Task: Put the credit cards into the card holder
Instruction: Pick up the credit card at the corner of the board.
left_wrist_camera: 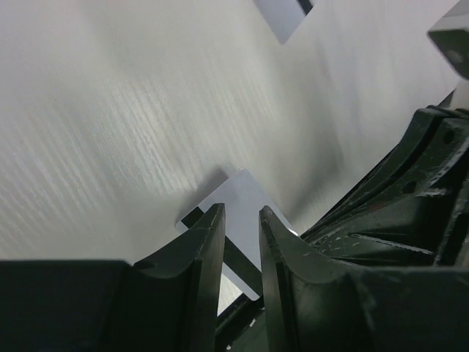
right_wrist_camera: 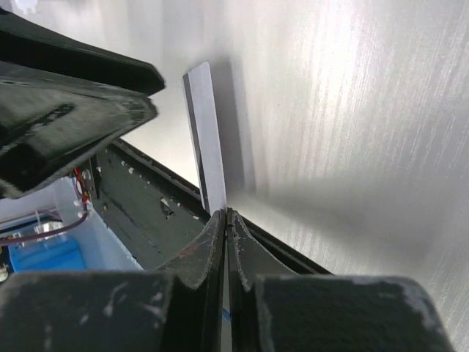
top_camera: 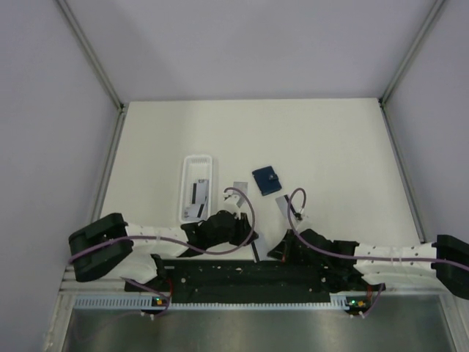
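Observation:
My right gripper [right_wrist_camera: 227,213] is shut on the edge of a credit card [right_wrist_camera: 207,147], a pale card with a black stripe that is held roughly level over the table's near edge. In the top view this card [top_camera: 255,249] shows its pale face and black stripe between both grippers. The same card [left_wrist_camera: 245,192] shows in the narrow gap of my left gripper [left_wrist_camera: 240,213], which is open, its fingers apart from the card. Other credit cards lie flat on the table [top_camera: 240,188] [top_camera: 282,207] [left_wrist_camera: 282,15]. The navy card holder [top_camera: 267,180] lies shut farther back.
A long white tray [top_camera: 198,158] at the left holds more cards. The black base rail [top_camera: 249,279] runs along the near edge under both wrists. The right gripper's body [left_wrist_camera: 410,220] sits close beside the left fingers. Grey walls enclose the table.

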